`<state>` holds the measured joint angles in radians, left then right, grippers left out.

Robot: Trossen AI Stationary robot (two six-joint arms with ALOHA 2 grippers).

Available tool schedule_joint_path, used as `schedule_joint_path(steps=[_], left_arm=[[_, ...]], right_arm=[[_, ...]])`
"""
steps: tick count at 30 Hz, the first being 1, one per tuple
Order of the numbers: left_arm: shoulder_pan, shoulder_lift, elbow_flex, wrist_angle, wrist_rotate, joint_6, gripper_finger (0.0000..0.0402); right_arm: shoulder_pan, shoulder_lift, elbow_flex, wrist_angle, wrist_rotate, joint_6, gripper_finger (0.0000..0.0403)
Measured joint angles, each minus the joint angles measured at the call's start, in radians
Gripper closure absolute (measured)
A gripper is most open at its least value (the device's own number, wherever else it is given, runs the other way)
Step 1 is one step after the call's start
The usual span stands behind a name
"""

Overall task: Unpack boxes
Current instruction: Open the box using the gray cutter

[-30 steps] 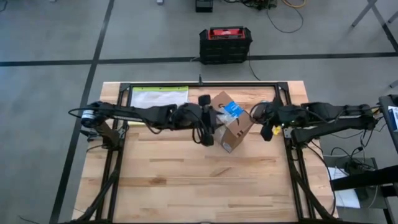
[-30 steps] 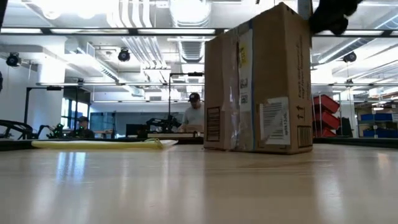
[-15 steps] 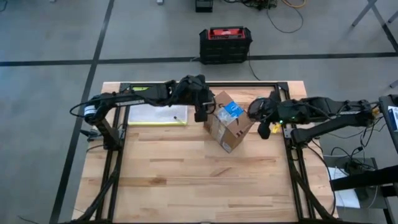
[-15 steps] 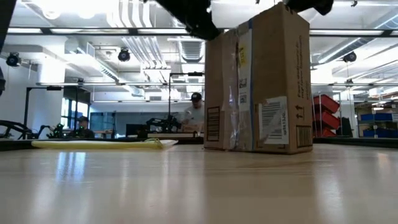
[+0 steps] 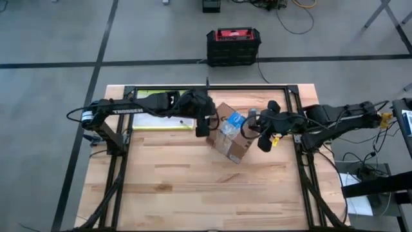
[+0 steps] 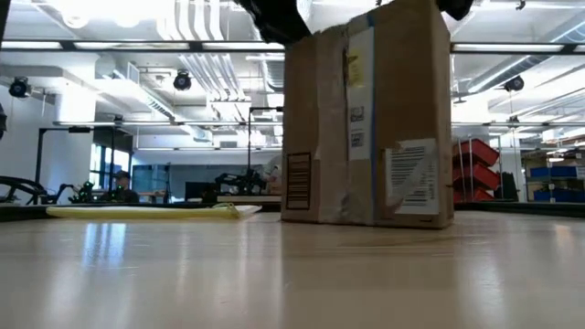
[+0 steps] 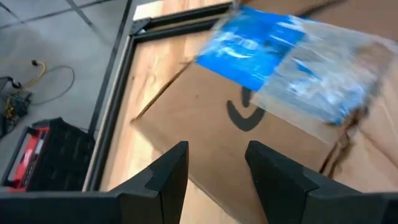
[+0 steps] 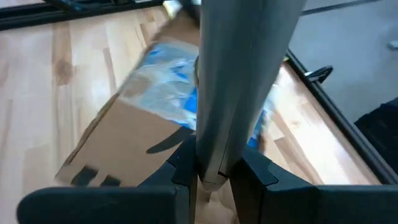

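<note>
The brown cardboard box (image 5: 232, 145) stands upright on its base near the table's middle, with labels on the side seen in the low view (image 6: 366, 119). Blue and clear tape lies across its top. My left gripper (image 5: 201, 125) is open and hovers just above the box's left top edge (image 7: 216, 168), touching nothing that I can see. My right gripper (image 5: 256, 122) sits at the box's right top edge, shut on a flat grey bar (image 8: 236, 74). My right gripper pinches the flat grey bar between its two fingers near one end (image 8: 214, 155). The bar runs along the fingers and out past the wrist picture's edge, over the box (image 8: 118, 137) and the tape (image 8: 168, 87). Whether the bar touches the box, I cannot tell.
A clear yellow-edged pouch (image 5: 161, 103) lies flat on the far left of the table (image 6: 146, 211). A black and red case (image 5: 233, 45) stands on the floor beyond the far edge. Black frame rails (image 5: 297, 148) run along the table's sides. Bare wood (image 5: 206, 193) spreads toward the near edge.
My right gripper has moved toward the table's left, up to the box's top. My left arm swung from the box's near-left side toward the far edge, then came back to the box's left top edge. The box has slid a little left and nearer, turning slightly.
</note>
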<state>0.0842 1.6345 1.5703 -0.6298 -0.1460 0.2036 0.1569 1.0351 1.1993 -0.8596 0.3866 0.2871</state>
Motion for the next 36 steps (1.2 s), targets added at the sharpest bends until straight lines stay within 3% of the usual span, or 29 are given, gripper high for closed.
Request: schedule_joint_path(steps=[7, 11, 14, 19, 21, 26, 36], left_arm=[[-0.107, -0.02, 0.0, -0.041, -0.122, -0.057, 0.0246], [-0.12, -0.045, 0.0, -0.039, -0.133, -0.075, 0.0246], [-0.133, -0.069, 0.0, -0.035, -0.099, -0.041, 0.0246], [-0.165, -0.089, -0.002, -0.029, 0.103, 0.059, 0.0246], [-0.169, -0.084, -0.018, -0.01, 0.131, 0.068, 0.0246], [-0.163, -0.081, -0.109, 0.047, 0.106, 0.066, 0.0246], [-0.163, -0.089, -0.196, 0.157, 0.058, 0.079, 0.0246]], right_arm=[[-0.014, -0.007, 0.09, 0.047, 0.007, -0.111, 0.0356], [0.03, 0.002, 0.077, 0.169, -0.021, -0.131, 0.0356], [0.073, 0.028, 0.04, 0.265, -0.022, -0.145, 0.0356], [0.101, 0.099, -0.01, 0.457, -0.025, -0.187, 0.0356], [0.099, 0.128, -0.022, 0.504, -0.029, -0.198, 0.0356], [0.072, 0.189, -0.024, 0.567, -0.113, -0.191, 0.0356], [0.054, 0.245, -0.026, 0.588, -0.114, -0.212, 0.0356]])
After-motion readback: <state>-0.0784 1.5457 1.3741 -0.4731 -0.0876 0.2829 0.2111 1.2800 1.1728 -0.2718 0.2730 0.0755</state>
